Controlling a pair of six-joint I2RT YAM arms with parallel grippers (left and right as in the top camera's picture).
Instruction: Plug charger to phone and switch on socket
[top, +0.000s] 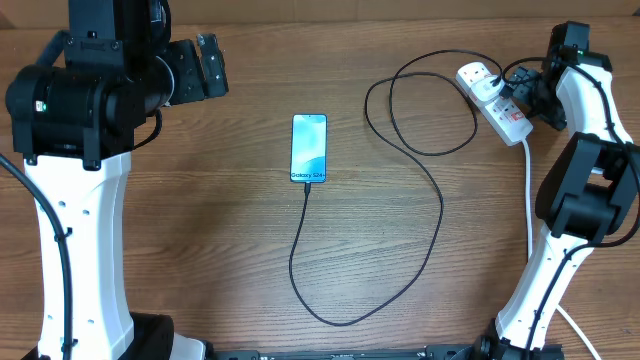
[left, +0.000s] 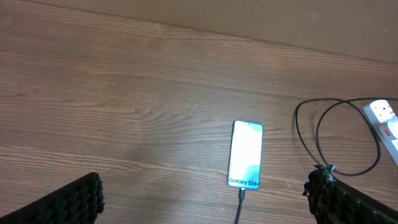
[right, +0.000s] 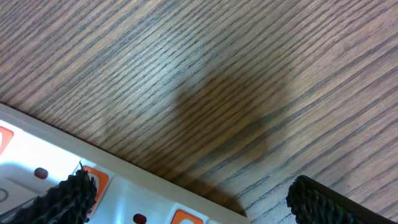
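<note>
The phone (top: 309, 148) lies face up mid-table, its teal screen reading "Galaxy S24"; it also shows in the left wrist view (left: 246, 154). The black charger cable (top: 428, 215) has its tip in the phone's bottom edge, loops forward and right, then runs back to a white plug (top: 480, 82) in the socket (top: 496, 104) at the far right. My right gripper (right: 193, 199) is open, low over the socket's (right: 37, 158) red switches (right: 96, 179), one finger touching a switch. My left gripper (left: 205, 202) is open and empty, high at the far left.
The socket's thick white cord (top: 528, 200) runs toward the front along the right arm's base. The cable's coils (top: 420, 100) lie between phone and socket. A brown wall edge borders the table's far side.
</note>
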